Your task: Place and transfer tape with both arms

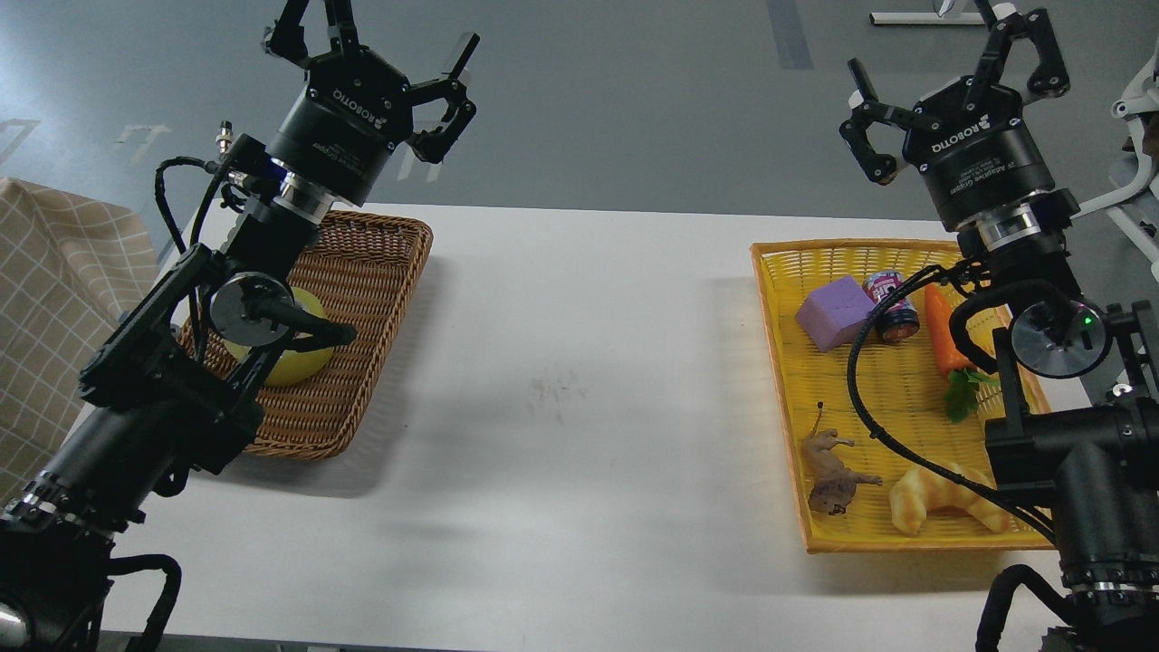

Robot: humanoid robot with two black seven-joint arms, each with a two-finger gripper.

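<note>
Both grippers hang spread wide and empty — the left gripper (pixel 362 36), the right gripper (pixel 951 63). The tape (pixel 303 362) lies in the brown basket (pixel 380 299) below the left one, partly hidden by that arm.

- Table (pixel 579 380): smooth, matt white, faintly scuffed in the middle
- Brown basket (pixel 362 299): rough woven wicker
- Yellow tray (pixel 819 380): woven, slightly glossy, plastic-looking
- Tape (pixel 303 367): glossy translucent yellow
- Cloth (pixel 54 290): soft beige checked fabric
- Left gripper (pixel 380 54) and right gripper (pixel 951 81): matt black, with polished metal rings
- Purple block (pixel 838 312): matt, foam-like
</note>
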